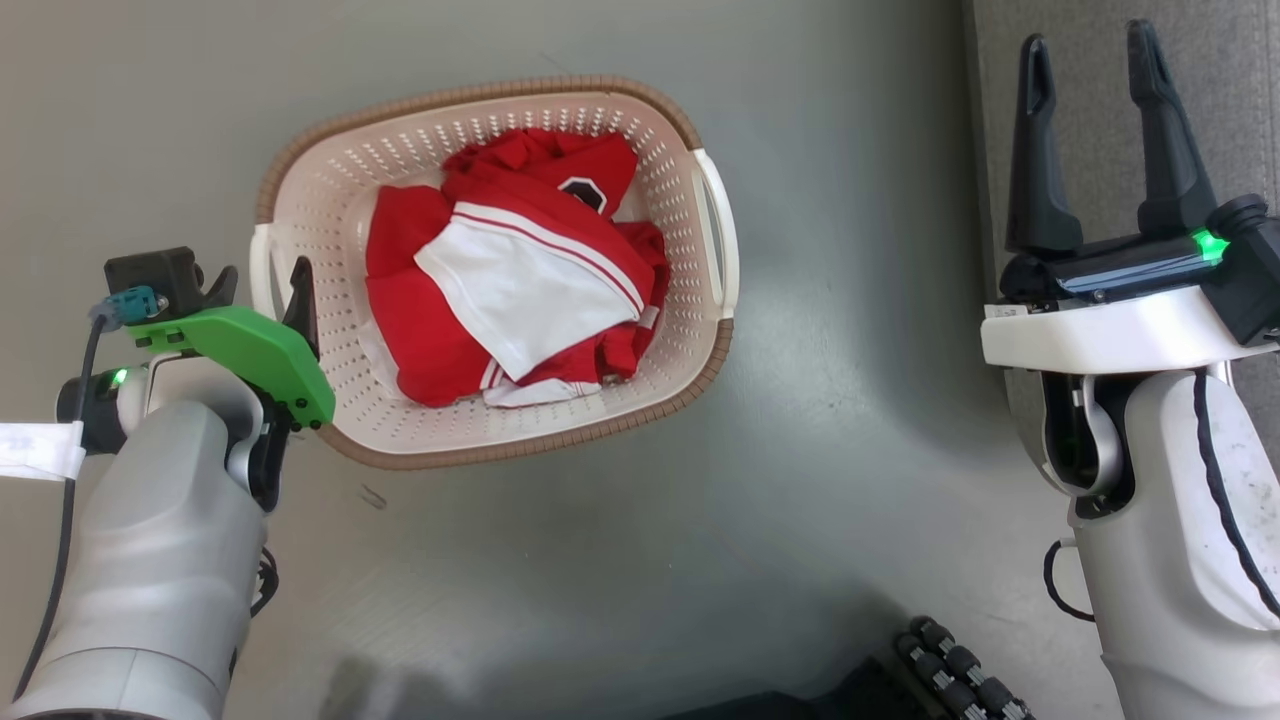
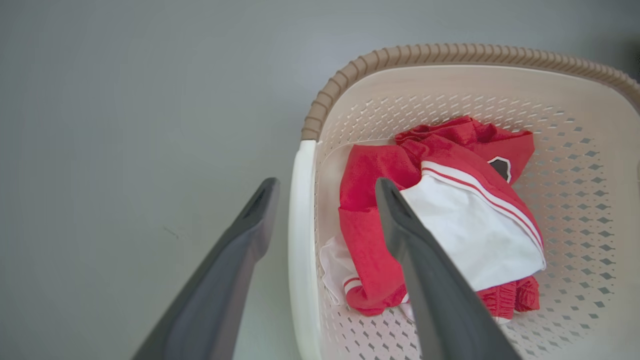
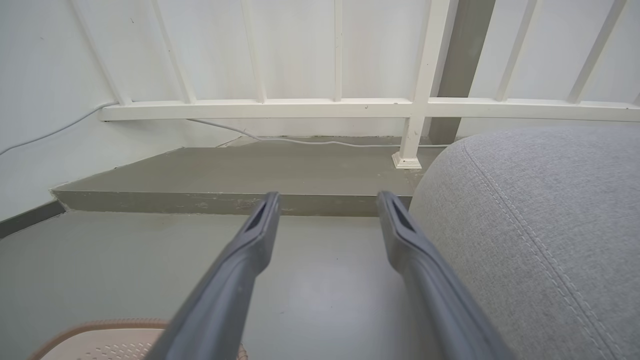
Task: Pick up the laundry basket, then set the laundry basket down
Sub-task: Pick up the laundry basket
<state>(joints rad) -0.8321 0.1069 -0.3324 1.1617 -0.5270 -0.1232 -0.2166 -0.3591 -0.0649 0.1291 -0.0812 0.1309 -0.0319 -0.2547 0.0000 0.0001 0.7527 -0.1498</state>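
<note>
1. The cream-white perforated plastic laundry basket with a brown woven-look rim [image 1: 330, 200] stands on the grey floor [image 1: 850, 450] and holds red and white clothing [image 1: 500, 290]. Its long axis runs sideways away from the left gripper [image 1: 262, 285], with a white handle at each short end.
2. The left gripper's fingers are spread and straddle the near white handle [image 2: 300, 225], one outside the basket wall and one inside over the clothing. They may be above the handle rather than level with it.
3. The right gripper [image 1: 1088, 40], likewise spread, is well apart from the far handle [image 1: 722, 240], beside a grey fabric cushion [image 3: 540, 225].
4. The left arm is nearer, so the grasp likely depends on it closing across the near handle.
</note>
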